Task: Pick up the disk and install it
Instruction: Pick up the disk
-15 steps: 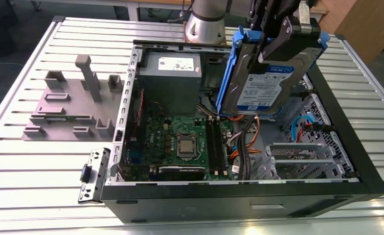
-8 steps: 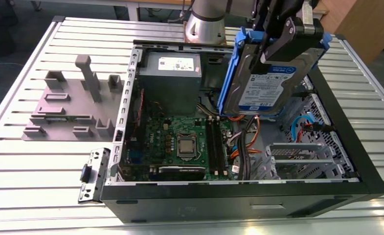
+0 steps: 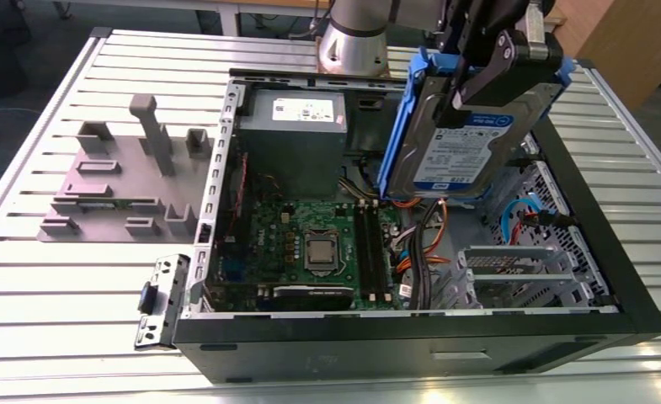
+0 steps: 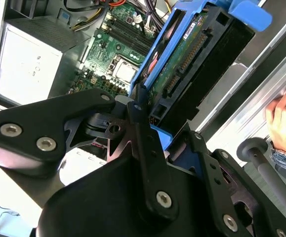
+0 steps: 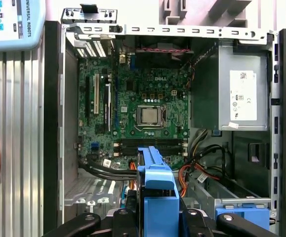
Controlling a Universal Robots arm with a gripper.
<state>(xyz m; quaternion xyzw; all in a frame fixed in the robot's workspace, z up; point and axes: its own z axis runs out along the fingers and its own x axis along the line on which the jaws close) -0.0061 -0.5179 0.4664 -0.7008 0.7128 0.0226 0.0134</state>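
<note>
One gripper [image 3: 490, 63] clamped on disk [image 3: 465, 143], held upright above open computer case [image 3: 599, 252].

My gripper [image 3: 490, 63] clamped on the disk [image 3: 460, 135], held on edge above the open computer case [image 3: 599, 252], power supply [image 3: 294, 135] toward the exterior view's left of it, motherboard [image 3: 313, 244] below, fixture block [image 3: 122, 181] outside the case on the table [image 3: 38, 286].

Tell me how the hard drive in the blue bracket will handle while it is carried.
The hard drive looks rigid: a metal slab, unlikely to flex. Probably heavy for its size. Held upright by the end effector above the open computer case, its exposed connector edge seems fragile.
</note>
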